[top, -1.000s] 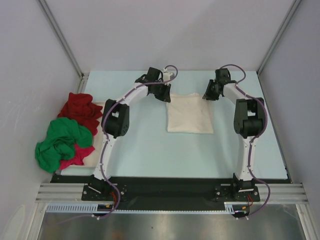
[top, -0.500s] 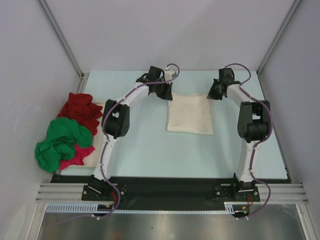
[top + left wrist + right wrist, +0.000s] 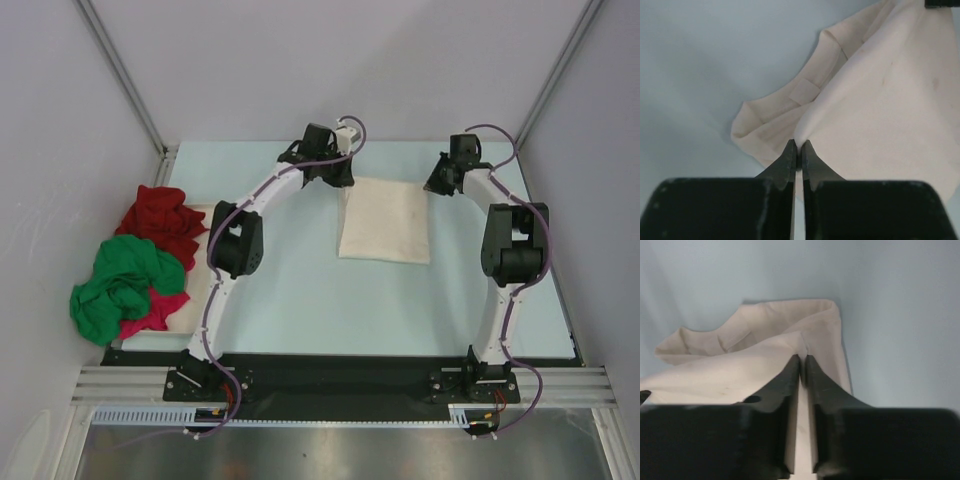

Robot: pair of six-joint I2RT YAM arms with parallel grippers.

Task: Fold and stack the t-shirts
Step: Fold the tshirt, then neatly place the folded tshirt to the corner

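Both hands have gone a little toward the upper right of the top view since the earlier frame, and the cream-white t-shirt has slid with them on the pale blue worktop. It now lies folded to a rectangle in the upper middle of the frame. The left hand is clenched on its upper left corner. In the left wrist view the left hand's two black fingers are pressed together with a peak of cloth pinched at their tips. The right hand is clenched on the upper right corner, and in its own view the edge of the cloth rises between the closed fingers. At the left edge of the frame, well apart, the dark red t-shirt, the green t-shirt and the magenta-pink t-shirt lie crumpled in one heap over a flat white tray. The bent left arm stands between this heap and the cream-white t-shirt.
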